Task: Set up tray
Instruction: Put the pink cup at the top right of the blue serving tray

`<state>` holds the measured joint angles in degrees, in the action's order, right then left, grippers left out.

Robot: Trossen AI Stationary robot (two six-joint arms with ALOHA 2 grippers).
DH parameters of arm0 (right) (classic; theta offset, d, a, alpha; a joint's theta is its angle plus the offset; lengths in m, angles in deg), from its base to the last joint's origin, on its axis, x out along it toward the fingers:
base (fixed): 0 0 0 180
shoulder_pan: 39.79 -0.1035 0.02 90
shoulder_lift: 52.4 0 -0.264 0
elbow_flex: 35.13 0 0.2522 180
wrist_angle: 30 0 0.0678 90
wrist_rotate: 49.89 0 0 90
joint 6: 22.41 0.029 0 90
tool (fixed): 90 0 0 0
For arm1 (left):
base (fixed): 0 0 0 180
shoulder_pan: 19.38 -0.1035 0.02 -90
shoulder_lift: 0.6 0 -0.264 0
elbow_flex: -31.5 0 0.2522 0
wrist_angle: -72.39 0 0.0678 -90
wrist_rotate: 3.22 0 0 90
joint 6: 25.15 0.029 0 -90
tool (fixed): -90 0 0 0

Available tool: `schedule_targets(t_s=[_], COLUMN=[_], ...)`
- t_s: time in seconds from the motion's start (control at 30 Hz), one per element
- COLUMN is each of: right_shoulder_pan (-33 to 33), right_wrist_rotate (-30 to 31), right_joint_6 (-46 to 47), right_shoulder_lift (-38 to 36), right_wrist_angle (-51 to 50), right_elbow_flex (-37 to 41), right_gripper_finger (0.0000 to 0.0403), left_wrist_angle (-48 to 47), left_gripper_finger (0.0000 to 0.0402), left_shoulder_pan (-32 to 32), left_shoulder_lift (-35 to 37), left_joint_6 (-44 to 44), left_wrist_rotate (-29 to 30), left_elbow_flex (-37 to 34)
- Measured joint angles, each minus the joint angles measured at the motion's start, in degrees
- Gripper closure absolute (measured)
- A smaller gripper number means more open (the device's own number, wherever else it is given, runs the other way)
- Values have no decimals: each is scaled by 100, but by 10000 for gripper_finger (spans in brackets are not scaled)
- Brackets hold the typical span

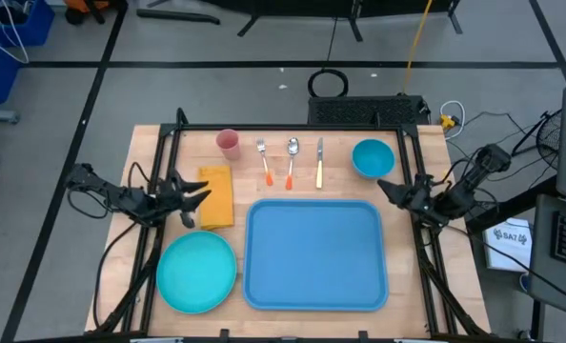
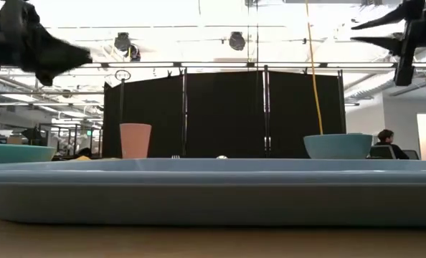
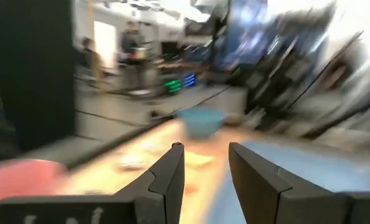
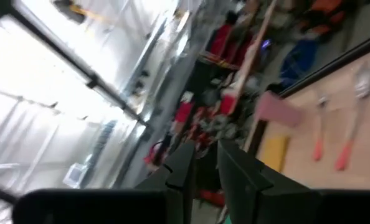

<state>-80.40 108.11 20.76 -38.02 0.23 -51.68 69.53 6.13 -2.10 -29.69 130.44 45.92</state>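
The blue tray [image 1: 316,255] lies flat at the table's near middle; its rim [image 2: 213,188] fills the low view. My left gripper [image 1: 205,191] [image 3: 205,155] is open and hovers over the yellow napkin [image 1: 216,197], off the tray's far left corner. My right gripper [image 1: 382,188] [image 4: 203,152] is open too. It hangs in the air by the tray's far right corner, near the teal bowl [image 1: 373,158]. The teal plate [image 1: 197,272] rests left of the tray. Along the far side stand a pink cup [image 1: 228,143], fork [image 1: 263,160], spoon [image 1: 292,160] and knife [image 1: 319,162].
A black frame [image 1: 293,127] borders the table's far edge and sides. Both arms are raised well above the table in the low view, left gripper [image 2: 80,54] and right gripper [image 2: 363,32]. A person [image 2: 386,143] sits in the room behind.
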Motion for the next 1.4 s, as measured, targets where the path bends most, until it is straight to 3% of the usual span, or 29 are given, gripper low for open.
schedule_targets(t_s=[0.1,0.2,0.27,0.47,0.73,0.93,1.17,1.4], right_shoulder_pan=[59,146,223,585,1653,2140,2425,2476], right_wrist_rotate=[-152,-649,-847,-702,-2480,-3634,-4800,-5186], right_joint_6=[185,878,1303,903,1699,2512,2527,2554], right_shoulder_lift=[228,520,820,1780,3011,3907,4941,5749], right_wrist_angle=[4,1,-3,23,-120,-401,1412,484], right_elbow_flex=[0,-10,-79,-663,-1424,-1661,-1739,-2603], right_gripper_finger=[333,333,334,339,329,271,189,161], left_wrist_angle=[526,832,1043,1186,1347,1337,1319,1281], left_gripper_finger=[272,272,272,272,272,272,272,272], left_shoulder_pan=[3,2,2,0,0,0,0,0], left_shoulder_lift=[0,1,0,3,0,0,0,0], left_joint_6=[-1271,-2099,-2441,-2931,-3434,-4166,-4249,-4532], left_wrist_rotate=[-562,-660,-632,-616,-706,-745,-666,-752], left_elbow_flex=[2,7,4,4,2,2,2,2])
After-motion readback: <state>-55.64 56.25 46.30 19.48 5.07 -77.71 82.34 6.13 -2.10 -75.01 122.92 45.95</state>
